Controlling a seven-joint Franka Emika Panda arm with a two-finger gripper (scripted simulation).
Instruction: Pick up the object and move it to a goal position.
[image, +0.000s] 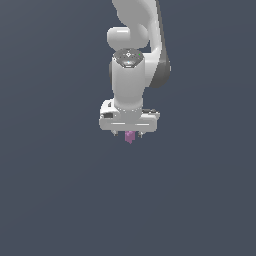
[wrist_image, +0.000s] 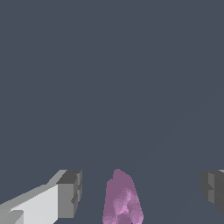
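The object (image: 130, 136) is a small pink-purple lumpy piece that shows just below the white hand in the exterior view. In the wrist view the object (wrist_image: 122, 201) lies between the two grey fingertips (wrist_image: 70, 192), with a gap on each side. My gripper (image: 128, 133) hangs straight down over it, and in the wrist view the gripper (wrist_image: 141, 192) is open, touching nothing. Whether the object rests on the surface or is lifted cannot be told. No goal marker shows in either view.
A plain dark blue-grey surface (image: 60, 200) fills both views. The white arm (image: 131, 75) rises toward the top of the exterior view.
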